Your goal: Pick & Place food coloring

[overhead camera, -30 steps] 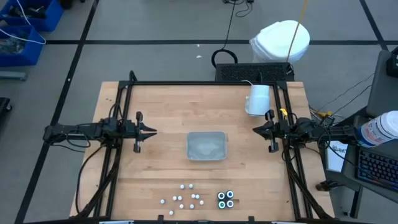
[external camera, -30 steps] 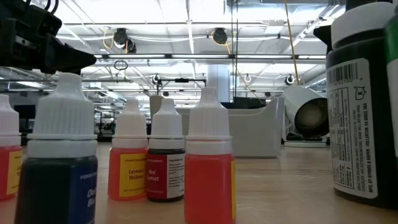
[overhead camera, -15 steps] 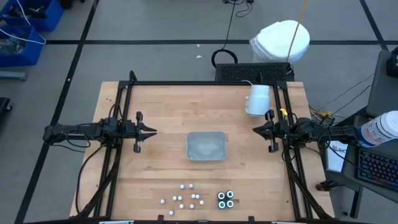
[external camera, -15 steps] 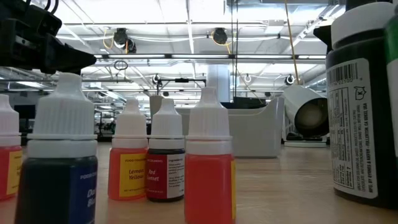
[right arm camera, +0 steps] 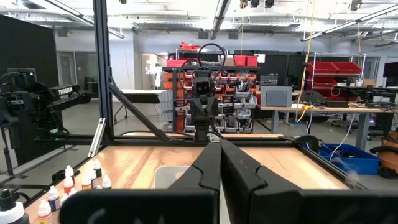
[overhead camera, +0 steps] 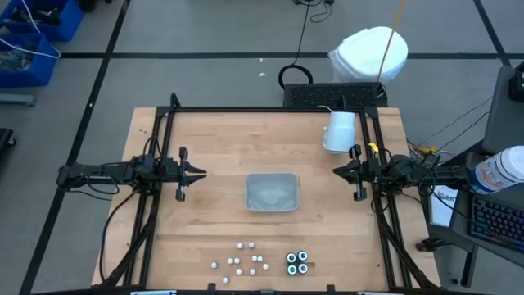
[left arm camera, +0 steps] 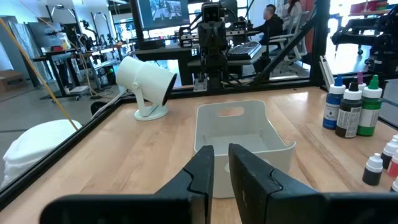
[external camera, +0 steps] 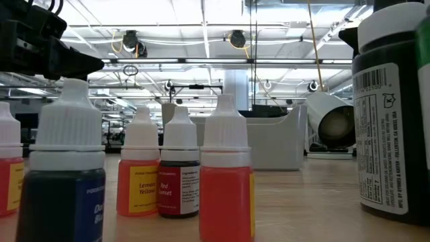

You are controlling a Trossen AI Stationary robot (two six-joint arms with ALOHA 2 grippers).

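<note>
Several tiny white-capped dropper bottles (overhead camera: 242, 260) stand upright on their bases near the table's near edge. Beside them, to the right, stand dark round pots (overhead camera: 297, 262). They fill the low view, among them a red bottle (external camera: 226, 181) and a dark pot (external camera: 393, 114). They also show in the left wrist view (left arm camera: 351, 109) and the right wrist view (right arm camera: 68, 180). My left gripper (overhead camera: 201, 173) hovers slightly open at the table's left, and my right gripper (overhead camera: 336, 171) hovers shut at its right. Both are level, face the middle and are empty.
A light-grey rectangular bin (overhead camera: 272, 192) sits at the table's middle between the grippers. A white lamp stands at the far right, close to my right arm. A black frame (overhead camera: 246, 110) borders the table. Bare wood lies between the bin and the bottles.
</note>
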